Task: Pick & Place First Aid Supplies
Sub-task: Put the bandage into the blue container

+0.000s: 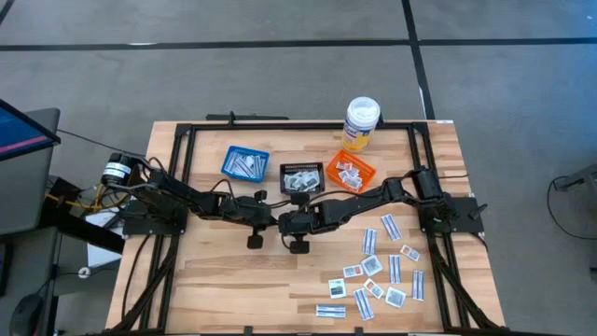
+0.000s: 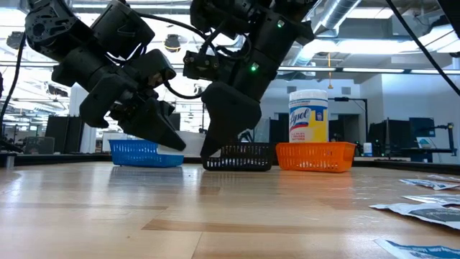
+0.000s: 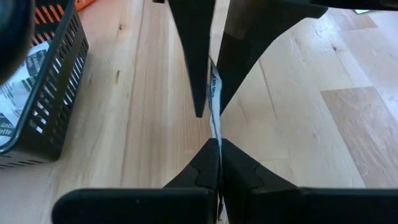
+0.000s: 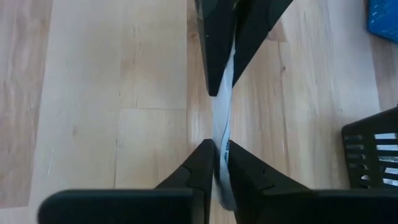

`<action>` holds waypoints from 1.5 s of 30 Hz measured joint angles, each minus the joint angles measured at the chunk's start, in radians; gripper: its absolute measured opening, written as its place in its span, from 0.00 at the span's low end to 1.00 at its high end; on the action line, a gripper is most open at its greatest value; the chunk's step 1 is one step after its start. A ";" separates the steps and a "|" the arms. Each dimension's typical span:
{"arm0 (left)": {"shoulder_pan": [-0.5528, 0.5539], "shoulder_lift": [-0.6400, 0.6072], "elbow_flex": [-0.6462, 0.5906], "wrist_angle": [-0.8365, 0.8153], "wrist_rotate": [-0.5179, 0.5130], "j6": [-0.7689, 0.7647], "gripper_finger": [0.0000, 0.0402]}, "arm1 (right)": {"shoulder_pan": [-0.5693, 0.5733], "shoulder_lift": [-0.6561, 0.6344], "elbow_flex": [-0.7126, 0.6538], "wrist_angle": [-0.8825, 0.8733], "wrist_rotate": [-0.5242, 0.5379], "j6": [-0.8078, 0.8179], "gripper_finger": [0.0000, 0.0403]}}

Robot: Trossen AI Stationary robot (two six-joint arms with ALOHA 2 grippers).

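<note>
baskets in a row at the table's (image 1: pixel 233 289) far side: blue basket (image 1: pixel 244 162) left, black basket (image 1: pixel 302 176) middle, orange basket (image 1: pixel 350 172) right; bottle (image 1: pixel 360 123) behind the orange basket; loose packets (image 1: pixel 378 271) lie on the table's near right

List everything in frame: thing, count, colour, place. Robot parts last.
Blue basket: one, blue, table's far side, left.
Black basket: one, black, middle, holds packets.
Orange basket: one, orange, right of black.
Bottle: one, white with yellow label, far edge.
Loose packets: over a dozen, white, table's near right.
Held packet: one, white, between both grippers.
Left gripper: shut on held packet, table centre.
Right gripper: pinching same packet.
</note>
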 joint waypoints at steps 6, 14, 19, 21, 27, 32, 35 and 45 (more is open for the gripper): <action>0.000 0.000 0.000 0.002 0.000 0.000 0.01 | 0.000 0.000 0.000 -0.002 0.026 0.000 0.15; 0.000 0.000 0.000 0.002 0.000 0.000 0.01 | 0.000 0.000 0.000 -0.022 0.028 0.006 0.23; 0.000 0.000 0.000 0.003 0.000 0.000 0.02 | 0.000 0.000 0.000 -0.030 0.027 0.008 0.29; 0.000 0.000 0.000 0.003 0.000 0.000 0.01 | 0.000 0.000 0.000 -0.031 0.027 0.008 0.31; 0.000 0.000 0.000 0.002 0.000 0.000 0.02 | 0.000 0.000 0.000 -0.024 0.027 0.009 0.37; 0.000 0.000 -0.001 -0.004 0.000 0.000 0.01 | 0.002 0.000 0.000 -0.013 0.027 0.008 0.38; 0.000 0.000 -0.001 -0.004 0.000 0.000 0.02 | 0.002 0.000 0.000 -0.003 0.027 0.008 0.35; 0.000 -0.034 -0.001 -0.119 -0.117 -0.004 0.02 | 0.007 0.000 0.000 -0.097 0.031 0.010 0.27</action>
